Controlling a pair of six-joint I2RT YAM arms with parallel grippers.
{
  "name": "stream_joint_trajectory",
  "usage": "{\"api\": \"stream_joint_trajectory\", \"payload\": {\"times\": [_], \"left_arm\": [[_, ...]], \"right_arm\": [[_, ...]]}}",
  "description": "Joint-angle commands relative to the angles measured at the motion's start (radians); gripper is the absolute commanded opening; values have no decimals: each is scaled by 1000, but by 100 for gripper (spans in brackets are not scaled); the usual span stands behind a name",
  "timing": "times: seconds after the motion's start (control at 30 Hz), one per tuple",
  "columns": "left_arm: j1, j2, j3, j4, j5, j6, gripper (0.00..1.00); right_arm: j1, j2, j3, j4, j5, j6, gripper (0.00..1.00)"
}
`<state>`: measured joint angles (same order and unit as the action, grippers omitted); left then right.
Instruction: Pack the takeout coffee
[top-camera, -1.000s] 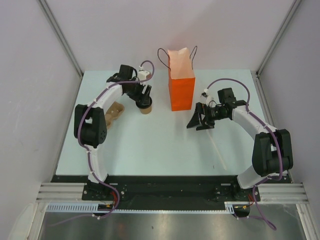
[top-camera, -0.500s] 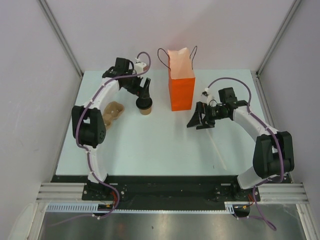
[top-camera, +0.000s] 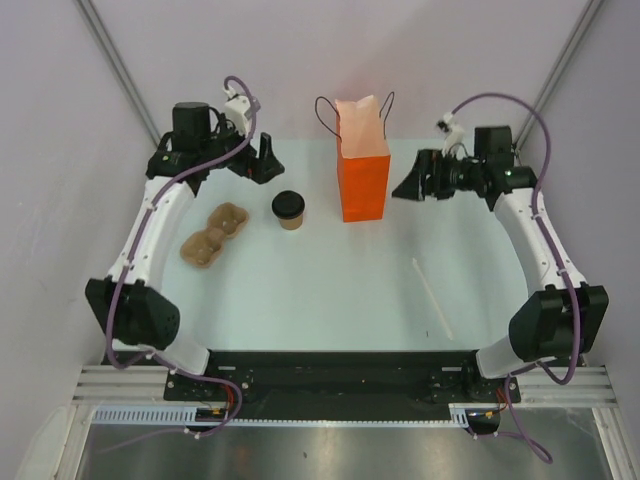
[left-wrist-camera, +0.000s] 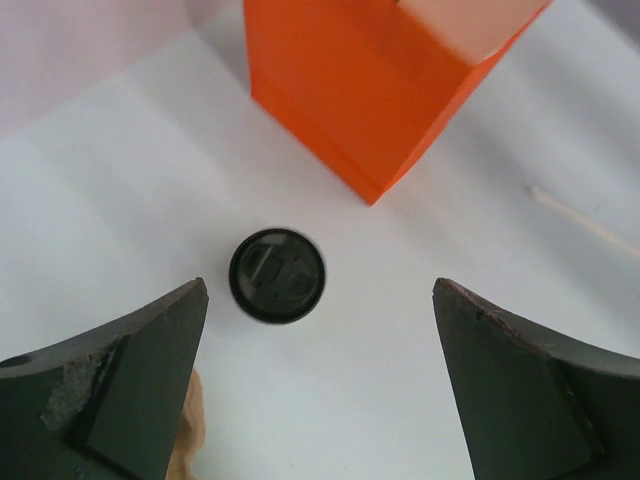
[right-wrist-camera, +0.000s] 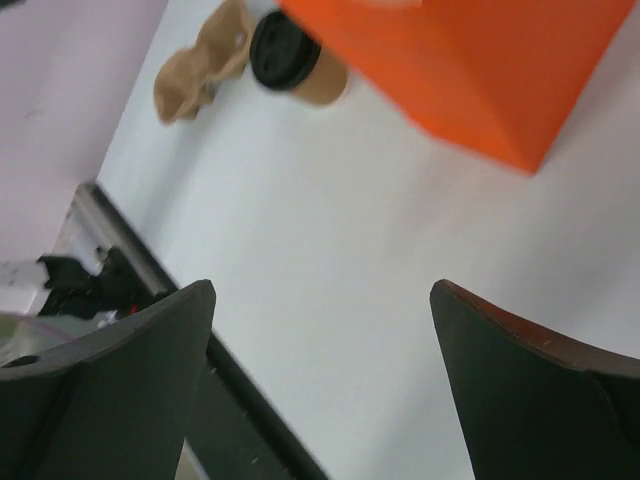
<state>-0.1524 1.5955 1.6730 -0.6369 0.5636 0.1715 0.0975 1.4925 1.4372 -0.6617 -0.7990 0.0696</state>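
Observation:
The takeout coffee (top-camera: 289, 210), a tan cup with its black lid on, stands alone on the table left of the orange paper bag (top-camera: 363, 170). It also shows in the left wrist view (left-wrist-camera: 277, 275) and the right wrist view (right-wrist-camera: 296, 58). My left gripper (top-camera: 257, 161) is open and empty, raised up and back-left of the cup. My right gripper (top-camera: 418, 180) is open and empty, raised to the right of the bag.
A brown pulp cup carrier (top-camera: 212, 235) lies left of the cup. A thin wooden stir stick (top-camera: 432, 297) lies on the right part of the table. The bag stands upright at the back with black cord handles. Grey walls close in on both sides.
My left gripper has let go of the cup and lifted away to the back left. My right gripper has risen and moved back, to beside the bag. The cup stays put.

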Motion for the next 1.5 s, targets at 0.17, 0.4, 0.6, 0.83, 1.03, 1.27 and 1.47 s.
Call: {"api": "stream_joint_trajectory", "payload": {"times": [0.17, 0.4, 0.6, 0.83, 1.03, 1.27, 1.47], "left_arm": [[-6, -183, -166, 158, 124, -168, 100], [-6, -239, -249, 189, 105, -204, 100], [-6, -249, -268, 184, 105, -211, 100], [-4, -284, -291, 178, 73, -193, 99], [-6, -307, -280, 129, 44, -173, 100], [-4, -368, -297, 82, -11, -116, 99], [-3, -414, -325, 59, -44, -107, 100]], "right_arm": [[8, 201, 419, 114, 233, 134, 88], [56, 371, 562, 126, 274, 133, 86], [62, 469, 595, 162, 268, 164, 74], [79, 451, 580, 155, 218, 171, 17], [108, 280, 445, 120, 213, 210, 0], [224, -31, 200, 48, 424, 154, 0], [246, -202, 20, -18, 577, 177, 0]]}}
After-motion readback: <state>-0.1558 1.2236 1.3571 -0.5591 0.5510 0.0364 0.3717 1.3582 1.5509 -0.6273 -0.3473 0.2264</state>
